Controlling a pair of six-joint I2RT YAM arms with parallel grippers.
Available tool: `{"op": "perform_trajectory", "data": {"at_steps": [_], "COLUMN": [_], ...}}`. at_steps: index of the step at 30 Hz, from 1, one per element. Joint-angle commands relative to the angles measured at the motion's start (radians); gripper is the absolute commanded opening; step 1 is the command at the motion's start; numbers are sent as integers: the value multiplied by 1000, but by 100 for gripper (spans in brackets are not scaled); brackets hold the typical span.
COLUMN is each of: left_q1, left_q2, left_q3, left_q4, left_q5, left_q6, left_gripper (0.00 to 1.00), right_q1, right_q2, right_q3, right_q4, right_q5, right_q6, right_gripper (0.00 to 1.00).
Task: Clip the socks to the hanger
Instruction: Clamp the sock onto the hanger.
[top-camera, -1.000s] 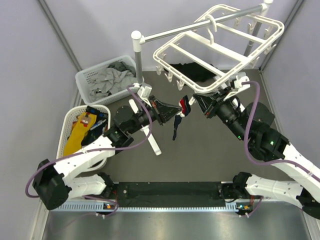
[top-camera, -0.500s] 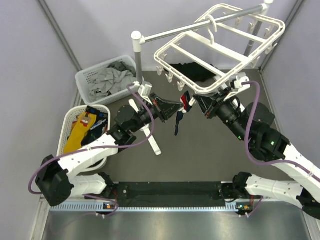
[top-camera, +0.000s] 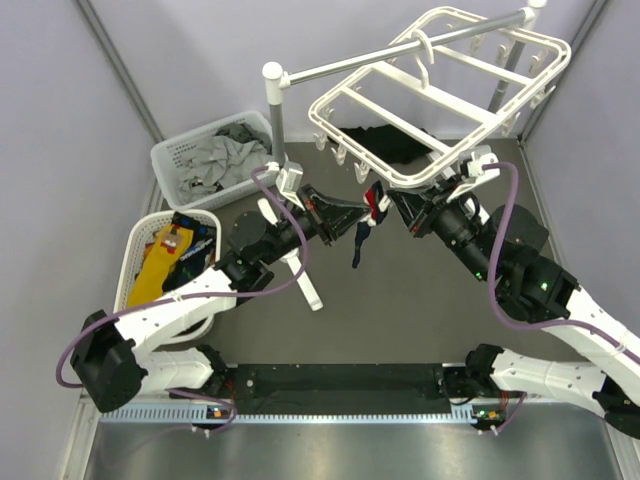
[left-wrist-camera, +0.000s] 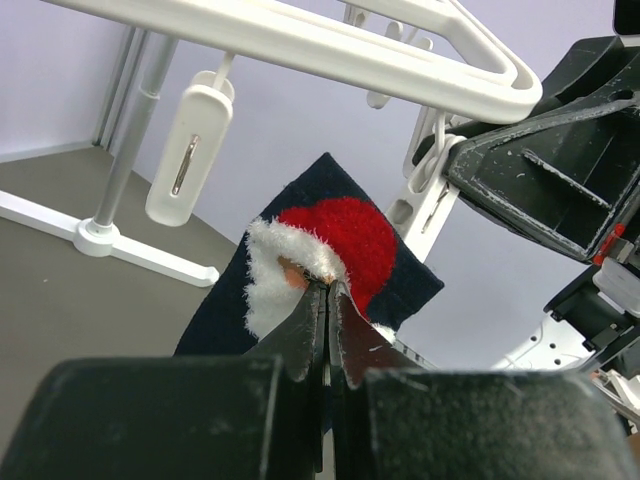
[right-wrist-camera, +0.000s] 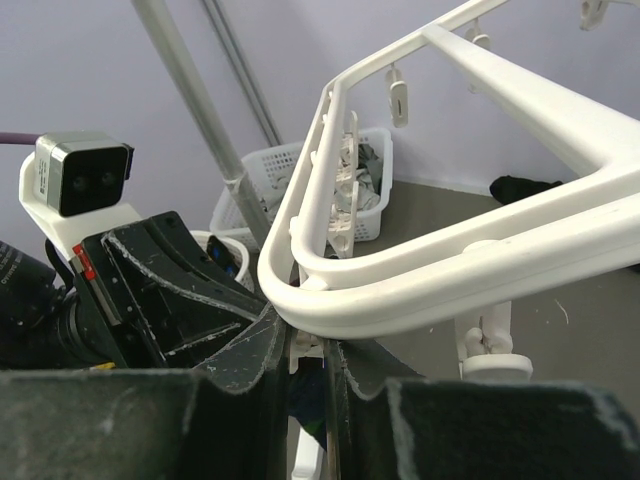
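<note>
Change over the last second: left arm has reached up and to the right. It has carried the navy sock with a red-and-white fuzzy patch closer to the near corner of the hanger. Right arm has hardly shifted.

Left pincer: jaws together, clamped on the sock's upper edge at the fuzzy patch. The rest of the sock hangs free below, off the dark grey counter.

Sock position: just under the large white plastic rectangular hanger, between the two pincers. One white dangling clip hangs to its left in the left wrist view, apart from the cloth.

Right pincer: jaws together, directly beneath the hanger's rounded near corner. A bit of white plastic shows at the tips; cannot tell whether a clip is pinched.

Hanger is tilted and hooked over the grey pole rack.

Left of the arms are two white plastic baskets. The far basket holds pale grey cloths. The near basket holds a yellow-orange sock among others.
</note>
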Motion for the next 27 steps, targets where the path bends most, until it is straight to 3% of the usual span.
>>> {"op": "perform_trajectory", "data": {"at_steps": [1,17,20,24,27], "left_q1": [-7,-39,-45,-51,-53], "left_q2": [-18,-3,11,26,38], "left_q3": [45,80,83,85,85], "left_q4": [73,96,99,102,97], "left_q5": [22,16,17,23,25], "left_q6": [-1,-4,-4,-3,1], "left_gripper": [0,0,0,0,0], "right_q1": [6,4,8,8,8], "right_q2": [11,14,14,9,2], "right_q3": [-9,-15,-17,-17,-18], "right_q4": [-26,-26,-20,-12,-9], "right_q5": [5,-7,-13,-16,-12], "right_q6": [4,5,4,4,-1], "right_gripper": [3,4,14,41,51]}}
